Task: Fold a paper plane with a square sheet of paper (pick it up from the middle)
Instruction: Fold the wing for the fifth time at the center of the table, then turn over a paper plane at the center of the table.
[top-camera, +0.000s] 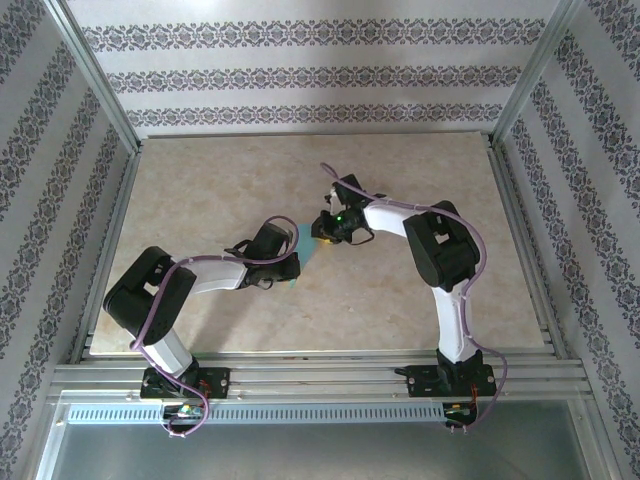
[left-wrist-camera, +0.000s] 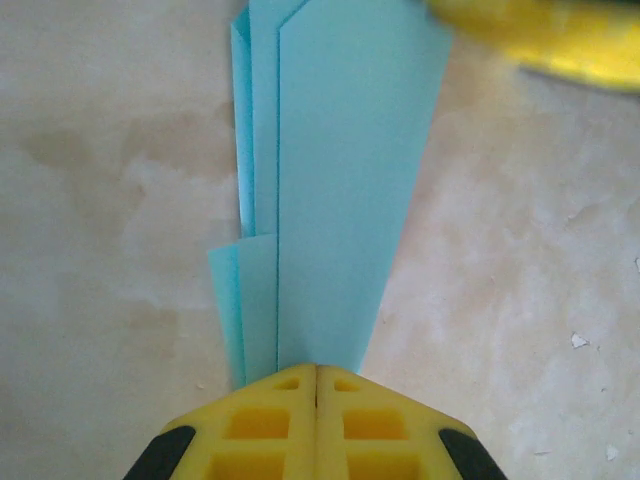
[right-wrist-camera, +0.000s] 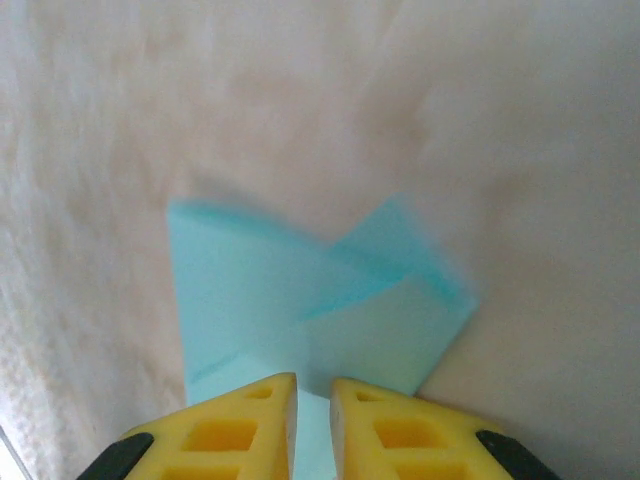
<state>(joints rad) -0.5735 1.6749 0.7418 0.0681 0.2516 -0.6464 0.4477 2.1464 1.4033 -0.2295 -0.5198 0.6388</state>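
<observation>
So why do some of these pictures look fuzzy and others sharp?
Top external view: even soft light, sharp, faint shadows under the arms. Left wrist view: the folded paper is crisp, but a yellow shape in the top right corner is smeared. Right wrist view: paper and table look hazy, while the right gripper itself is clearer.

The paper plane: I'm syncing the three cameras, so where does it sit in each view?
Top external: paper plane at centre, between left gripper and right gripper.
Left wrist: upper middle, rising from the gripper at the bottom edge.
Right wrist: centre, just above the gripper.
Shared landmark: the beige marbled table beneath it.
</observation>
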